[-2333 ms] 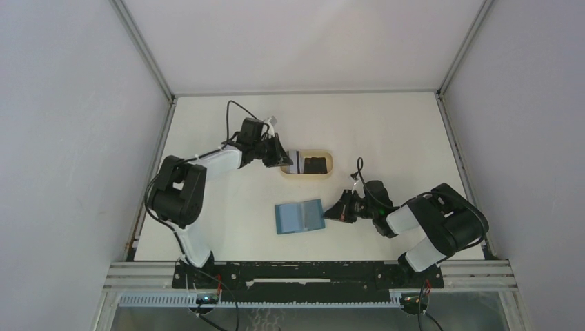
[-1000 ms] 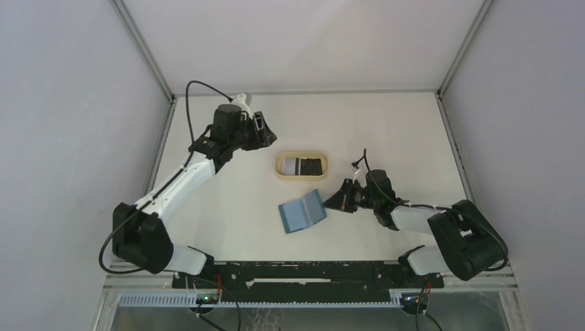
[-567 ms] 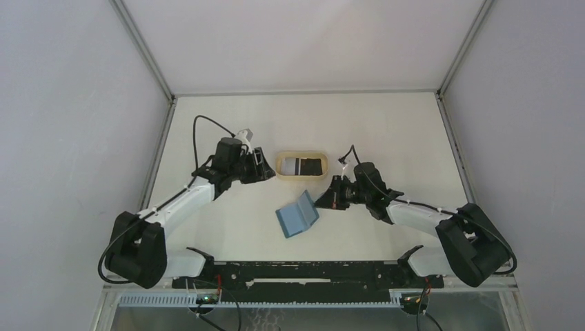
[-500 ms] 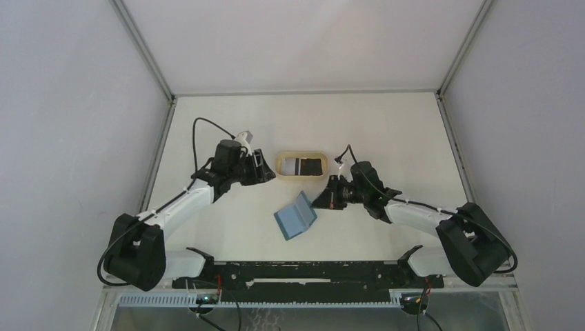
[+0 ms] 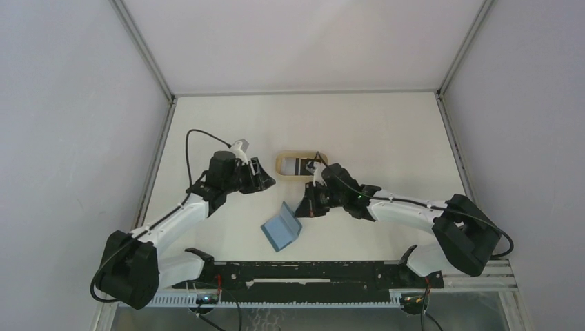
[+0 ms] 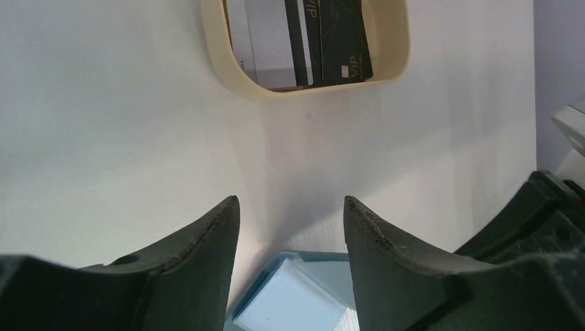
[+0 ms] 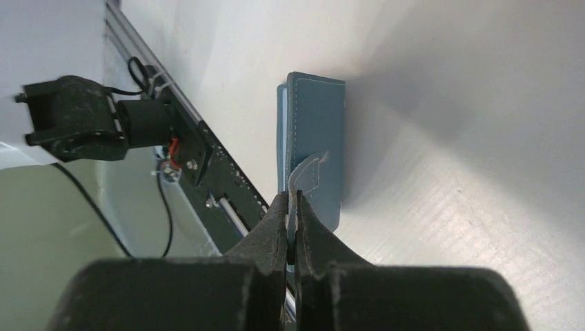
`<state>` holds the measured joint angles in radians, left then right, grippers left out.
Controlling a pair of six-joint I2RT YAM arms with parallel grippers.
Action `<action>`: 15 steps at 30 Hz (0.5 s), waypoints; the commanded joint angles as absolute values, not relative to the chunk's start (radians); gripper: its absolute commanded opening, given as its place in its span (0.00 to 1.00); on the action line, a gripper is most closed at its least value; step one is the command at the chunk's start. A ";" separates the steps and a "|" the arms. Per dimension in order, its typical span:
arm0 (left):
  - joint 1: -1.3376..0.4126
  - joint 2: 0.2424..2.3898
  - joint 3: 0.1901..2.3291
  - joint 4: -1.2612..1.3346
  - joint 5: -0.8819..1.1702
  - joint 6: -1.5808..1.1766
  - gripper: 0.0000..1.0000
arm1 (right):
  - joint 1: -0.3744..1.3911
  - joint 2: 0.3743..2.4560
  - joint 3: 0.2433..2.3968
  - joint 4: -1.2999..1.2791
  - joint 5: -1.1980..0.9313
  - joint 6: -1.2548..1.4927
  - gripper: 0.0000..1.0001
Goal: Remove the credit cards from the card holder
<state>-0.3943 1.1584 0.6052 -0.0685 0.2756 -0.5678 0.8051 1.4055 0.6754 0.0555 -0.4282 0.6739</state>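
Currently the card holder [image 5: 281,228] rests partly folded on the tabletop [image 5: 386,138], its snap tab [image 7: 308,172] pinched by the right hand [image 7: 292,207]. The left hand [image 6: 290,221] is spread and empty, just above it. Beyond, white and black credit cards [image 6: 343,41] are seen lying in the tan tray [image 6: 276,90].

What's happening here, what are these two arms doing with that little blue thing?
Two robot arms are emptying a wallet. The right gripper is pinched shut on the small tab of the teal card holder, which sits partly folded on the table. A white card and a black card already lie in the tan tray. The left gripper hovers open and empty between tray and holder.
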 commanded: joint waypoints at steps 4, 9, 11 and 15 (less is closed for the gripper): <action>-0.391 1.100 0.575 -0.039 0.250 -0.598 0.61 | 1.002 1.408 0.847 -0.173 -0.078 0.540 0.03; -0.381 1.081 0.572 -0.053 0.241 -0.601 0.61 | 1.031 1.424 0.881 -0.252 0.099 0.520 0.00; -0.374 1.078 0.570 -0.054 0.247 -0.602 0.61 | 1.019 1.419 0.882 -0.274 0.171 0.503 0.00; -0.368 1.078 0.561 -0.051 0.259 -0.605 0.61 | 0.994 1.383 0.882 -0.327 0.371 0.471 0.00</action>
